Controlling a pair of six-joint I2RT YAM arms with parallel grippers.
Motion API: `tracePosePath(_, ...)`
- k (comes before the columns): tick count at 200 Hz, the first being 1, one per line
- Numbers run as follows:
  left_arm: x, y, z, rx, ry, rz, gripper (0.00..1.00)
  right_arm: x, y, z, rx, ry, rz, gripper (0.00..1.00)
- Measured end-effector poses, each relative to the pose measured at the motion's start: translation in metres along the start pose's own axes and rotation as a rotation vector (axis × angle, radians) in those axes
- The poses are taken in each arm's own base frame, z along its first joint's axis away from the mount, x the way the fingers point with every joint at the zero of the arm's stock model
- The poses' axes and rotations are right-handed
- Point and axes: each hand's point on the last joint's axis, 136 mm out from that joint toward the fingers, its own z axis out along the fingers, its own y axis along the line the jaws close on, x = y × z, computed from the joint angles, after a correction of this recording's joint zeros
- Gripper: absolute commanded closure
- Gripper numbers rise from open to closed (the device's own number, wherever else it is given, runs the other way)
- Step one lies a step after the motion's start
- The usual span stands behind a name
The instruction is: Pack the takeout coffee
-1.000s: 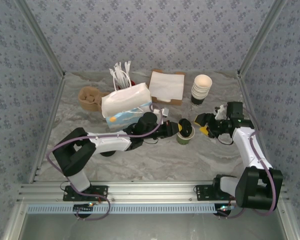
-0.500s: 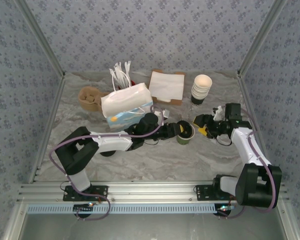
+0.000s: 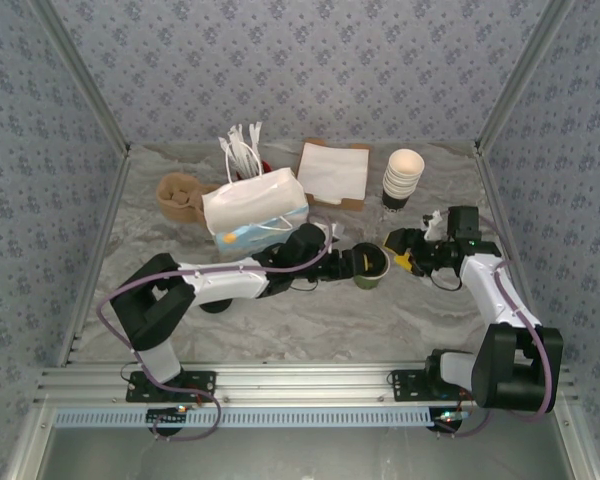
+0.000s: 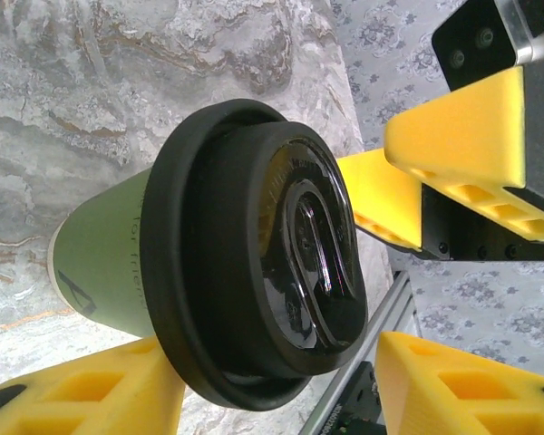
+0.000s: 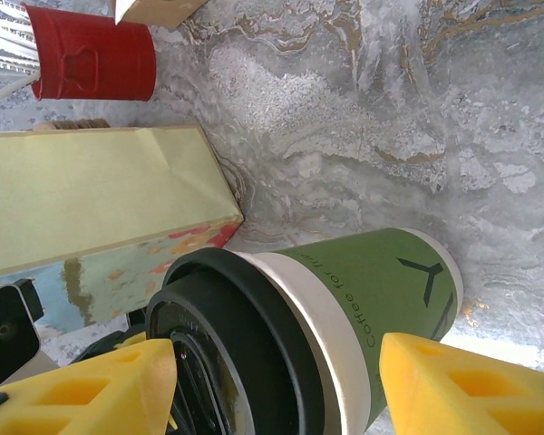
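Takeout coffee (image 3: 371, 266) stands between left gripper (image 3: 361, 262) and right gripper (image 3: 401, 248), right of paper bag (image 3: 253, 203).

One lidded coffee cup (image 3: 371, 266), one paper bag (image 3: 253, 200), one cup stack (image 3: 402, 178) — one red holder (image 5: 95, 53), one napkin pile (image 3: 333, 170).

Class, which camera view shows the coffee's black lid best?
The left wrist view: the lid faces the camera, its whole top showing. The right wrist view sees it obliquely, mostly rim, on the cup. The top external view shows it as a small dark spot.
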Motion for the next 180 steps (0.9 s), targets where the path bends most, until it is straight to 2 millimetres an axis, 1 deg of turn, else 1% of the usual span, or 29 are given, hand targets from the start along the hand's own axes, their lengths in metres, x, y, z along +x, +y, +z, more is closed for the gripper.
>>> tracePosePath(32, -0.001, 0.000, 0.001, -0.026, 0.004, 0.027, 0.33, 0.001, 0.000, 0.002, -0.001, 0.007, 0.001, 0.36)
tracePosePath(66, 0.001, -0.002, 0.006, -0.052, 0.020, 0.063, 0.32, 0.000, 0.001, 0.002, -0.004, 0.007, -0.004, 0.36)
tracePosePath(115, 0.007, 0.001, 0.011, -0.101, 0.047, 0.108, 0.30, 0.001, 0.002, 0.003, -0.007, 0.008, -0.011, 0.36)
tracePosePath(145, 0.010, -0.003, 0.012, -0.107, 0.060, 0.135, 0.28, 0.001, 0.001, 0.003, -0.006, 0.011, -0.018, 0.36)
tracePosePath(180, 0.009, -0.007, 0.012, -0.111, 0.065, 0.164, 0.24, 0.004, -0.001, 0.003, 0.003, 0.019, -0.031, 0.36)
